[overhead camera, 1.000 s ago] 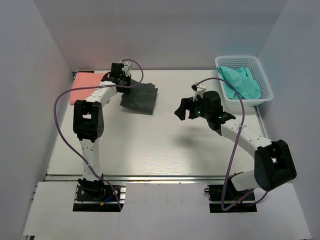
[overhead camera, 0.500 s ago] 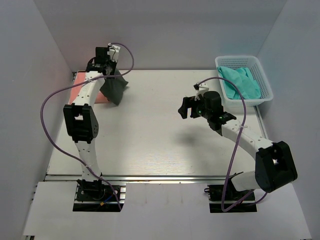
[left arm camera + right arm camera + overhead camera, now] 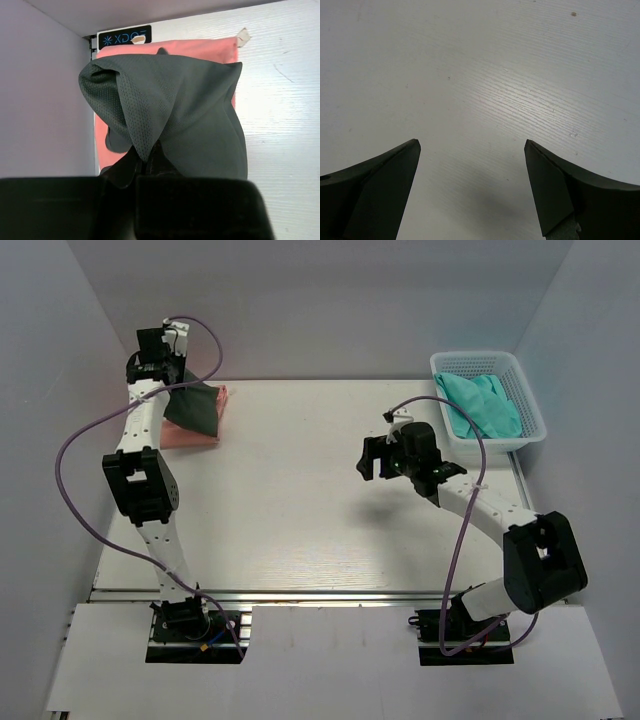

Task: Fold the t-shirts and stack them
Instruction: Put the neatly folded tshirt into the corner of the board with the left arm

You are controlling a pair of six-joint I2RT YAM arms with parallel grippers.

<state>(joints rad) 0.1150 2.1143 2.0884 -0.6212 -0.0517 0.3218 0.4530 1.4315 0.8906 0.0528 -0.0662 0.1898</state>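
Left jaws pinched tight on the charcoal t-shirt (image 3: 175, 110), which hangs from them over the salmon pink t-shirt (image 3: 200, 49) on the counter (image 3: 480, 60), while right jaws gape wide, holding nothing.

The grey shirt (image 3: 185, 115) covers the tips of the left fingers (image 3: 122, 172) and most of the pink shirt (image 3: 200, 48) beyond them.

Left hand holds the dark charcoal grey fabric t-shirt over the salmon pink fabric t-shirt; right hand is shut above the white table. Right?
No: the right hand is open, shown wide apart in the right wrist view. The left hand does hold the dark charcoal grey t-shirt over the salmon pink t-shirt.
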